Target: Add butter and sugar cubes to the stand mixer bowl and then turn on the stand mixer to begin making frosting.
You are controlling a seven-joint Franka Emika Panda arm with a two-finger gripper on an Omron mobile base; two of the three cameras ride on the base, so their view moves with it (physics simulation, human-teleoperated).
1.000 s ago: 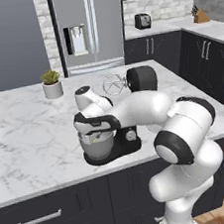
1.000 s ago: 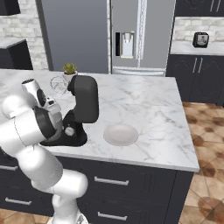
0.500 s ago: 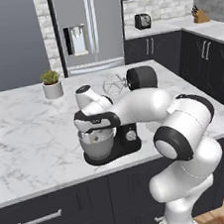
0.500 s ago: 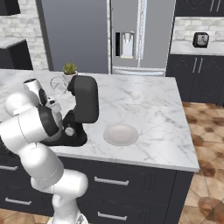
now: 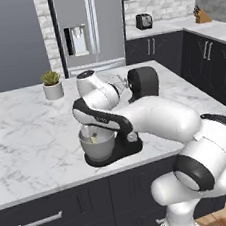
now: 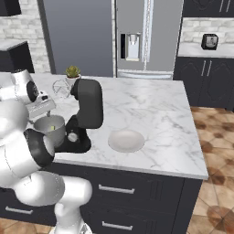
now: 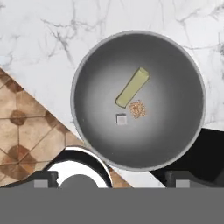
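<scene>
The grey metal stand mixer bowl (image 7: 138, 98) sits on the black stand mixer's base (image 5: 121, 149). In it lie the pale yellow butter (image 7: 132, 87) and, touching its lower end, a tan-brown sugar cube (image 7: 138, 109). A small grey sugar cube lies on the bowl's floor beside them. My gripper (image 7: 111, 180) hangs right over the bowl, open, with its fingertips (image 7: 43, 179) wide apart and nothing between them. From the left base the gripper (image 5: 91, 129) hovers above the bowl (image 5: 97, 145). The mixer head (image 6: 87, 103) is tilted up, its whisk (image 6: 61, 87) clear of the bowl (image 6: 49, 128).
A white plate (image 6: 125, 140) rests on the marble counter to the mixer's right. A small potted plant (image 5: 52, 85) stands at the counter's far side. The counter's front edge (image 5: 69, 184) runs just below the mixer. A toaster (image 5: 144, 21) is on the back counter.
The arm has stayed above the bowl but has clearly shifted. The fingers now stand wider apart than a second ago.
</scene>
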